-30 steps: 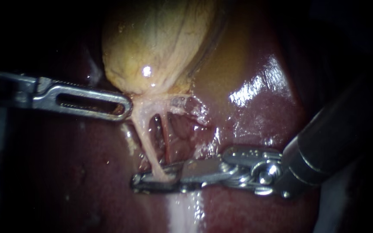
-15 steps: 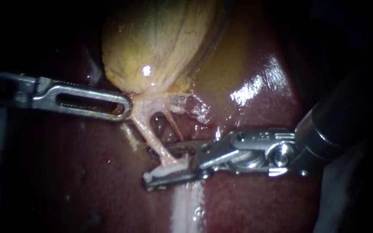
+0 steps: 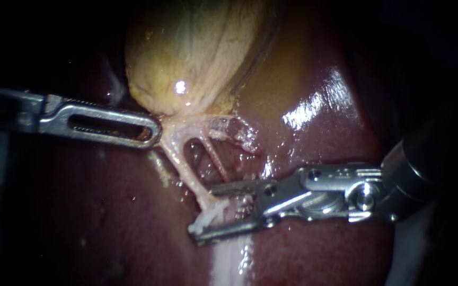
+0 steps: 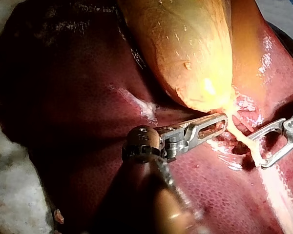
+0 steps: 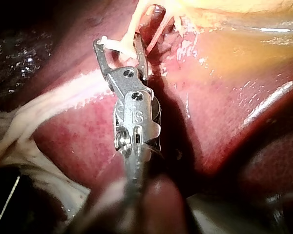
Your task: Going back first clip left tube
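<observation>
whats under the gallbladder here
The liver shows all round the gallbladder, so it lies beneath. From the gallbladder's lower end the left tube and a thinner tube run down over the liver. The bed directly under the gallbladder is covered by it.

The liver [image 4: 63, 97] lies on a pale surface [image 4: 10, 195].

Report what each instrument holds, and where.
Slender metal right instrument: open jaws, a white clip between them, set across the pale left tube. Slotted left instrument: the gallbladder's lower end, where the tubes start.
</observation>
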`<state>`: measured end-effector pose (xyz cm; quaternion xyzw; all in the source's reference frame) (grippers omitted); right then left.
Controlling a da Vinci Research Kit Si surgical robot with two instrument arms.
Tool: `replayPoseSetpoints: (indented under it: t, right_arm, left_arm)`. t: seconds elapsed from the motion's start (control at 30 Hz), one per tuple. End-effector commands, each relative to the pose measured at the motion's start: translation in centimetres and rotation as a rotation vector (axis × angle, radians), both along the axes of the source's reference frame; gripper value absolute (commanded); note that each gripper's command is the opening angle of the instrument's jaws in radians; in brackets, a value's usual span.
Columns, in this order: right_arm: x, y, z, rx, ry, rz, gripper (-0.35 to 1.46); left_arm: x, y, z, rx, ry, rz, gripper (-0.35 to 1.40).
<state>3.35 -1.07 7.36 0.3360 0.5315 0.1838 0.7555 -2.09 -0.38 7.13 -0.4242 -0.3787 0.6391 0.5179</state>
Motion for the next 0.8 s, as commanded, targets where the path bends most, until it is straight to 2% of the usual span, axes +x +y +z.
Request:
replayPoseSetpoints:
  t: [0.03, 0.47, 0.6, 0.8]
  right_arm:
    - [-0.01, 0.02, 0.01, -0.004, 0.0, 0.001, 0.49]
    - [-0.21, 0.18, -0.07, -0.017, -0.005, 0.016, 0.49]
    - [-0.37, 0.3, -0.18, -0.035, -0.004, 0.026, 0.49]
    - [-0.7, 0.52, -0.39, -0.09, 0.015, 0.019, 0.49]
  left_arm:
    - [0.0, 0.0, 0.0, 0.0, 0.0, 0.0, -0.35]
    - [0.0, 0.0, 0.0, 0.0, 0.0, 0.0, -0.35]
    - [0.0, 0.0, 0.0, 0.0, 0.0, 0.0, -0.35]
    - [0.0, 0.0, 0.0, 0.0, 0.0, 0.0, -0.35]
